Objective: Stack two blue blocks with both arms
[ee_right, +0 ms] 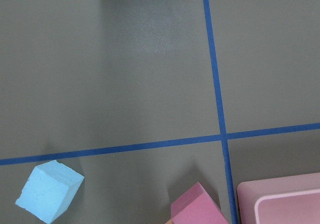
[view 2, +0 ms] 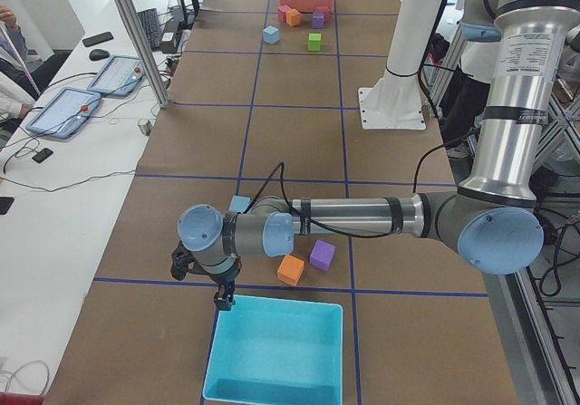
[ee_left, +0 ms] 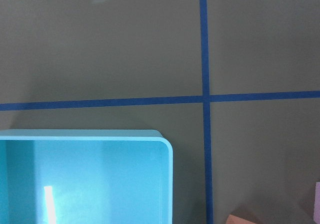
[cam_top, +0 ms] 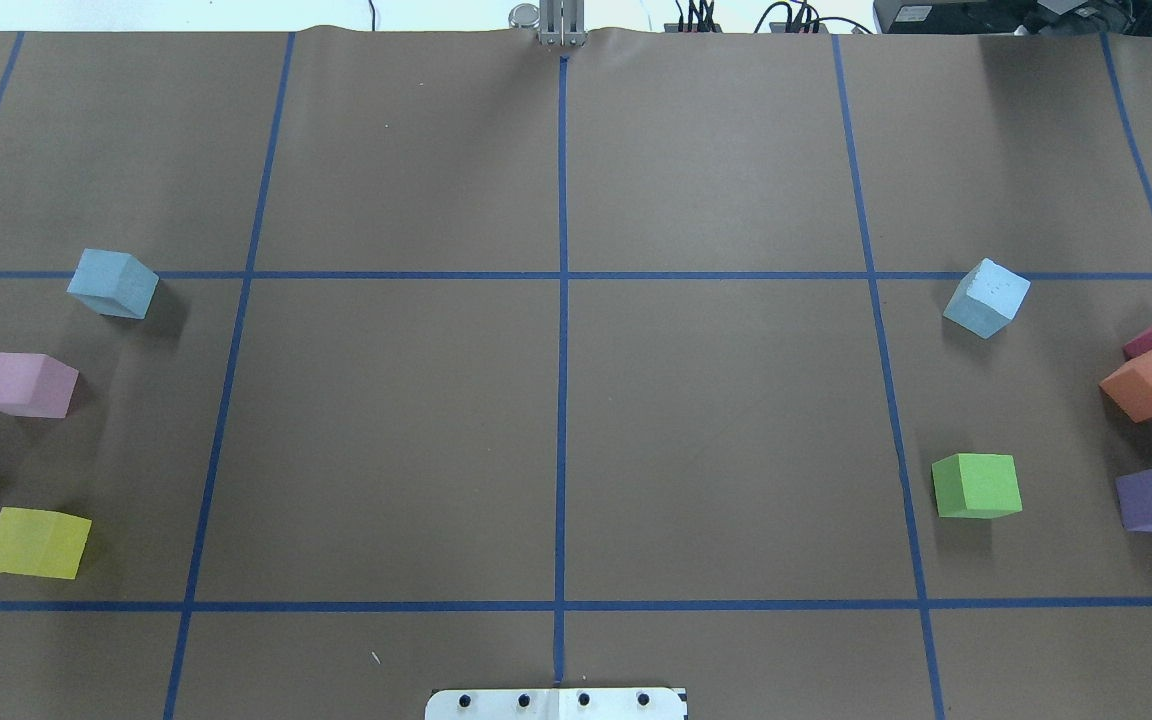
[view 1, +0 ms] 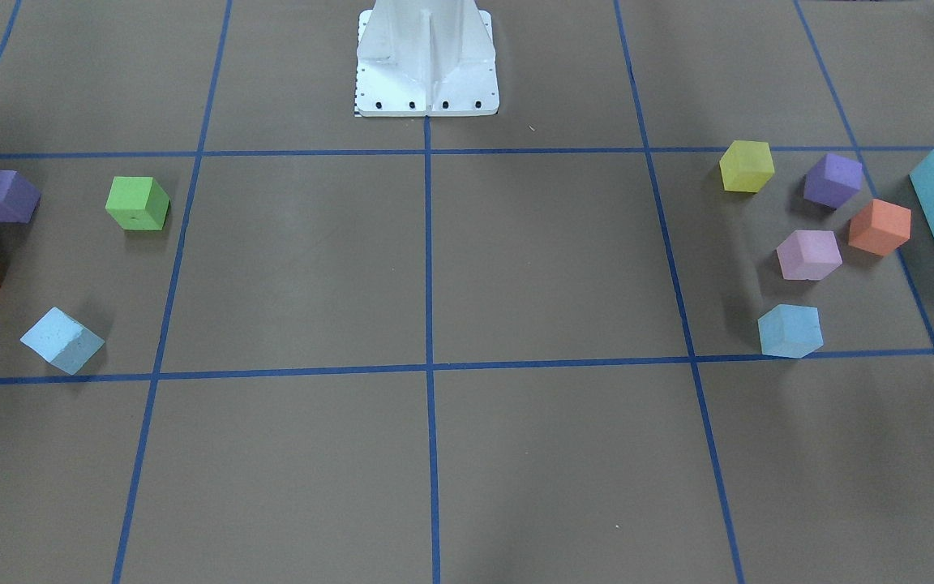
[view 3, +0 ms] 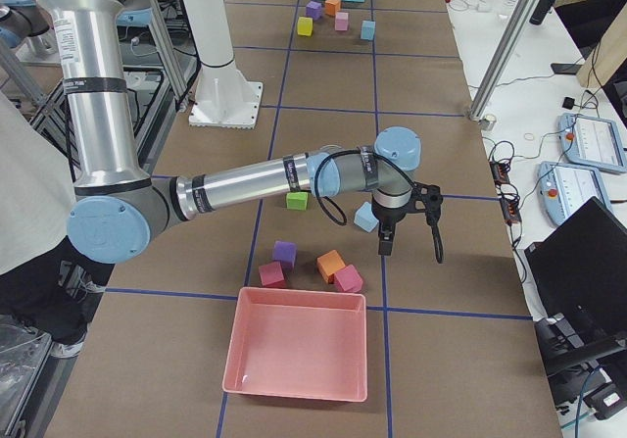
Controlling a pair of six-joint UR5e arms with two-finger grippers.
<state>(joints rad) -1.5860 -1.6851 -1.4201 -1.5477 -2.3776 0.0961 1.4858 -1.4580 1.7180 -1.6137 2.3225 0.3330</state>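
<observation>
Teal bin (view 2: 281,351) lies nearest in the left side view, and the left claw (view 2: 223,302) hangs fingers-down over its far rim. From this view alone I cannot tell whether those fingers are apart or together. The left arm (view 2: 349,215) stands with its upper link upright and its forearm level, high over the tabletop (cam_top: 386,430). The wrist is bent so that the claw points straight down.

The left block (cam_top: 113,284) is a small pale sky-blue foam cube with clean faces. It sits flat on the robot's left part of the tabletop, just beside a tape line (cam_top: 386,275) and near a pink cube (cam_top: 26,385).

The right block (cam_top: 986,298) is the same colour and size, with a pitted, speckled top face. It is turned corner-on to the grid, just by the same tape line on the robot's right, well apart from a green cube (cam_top: 976,486). The two blocks lie far apart, neither on the other.

The right arm (view 3: 245,178) has the same pose: upper link upright, forearm level, wrist bent down. The right claw (view 3: 385,245) points down well above the tabletop, and it does not touch the right block. Its fingers' spacing I cannot tell either.
</observation>
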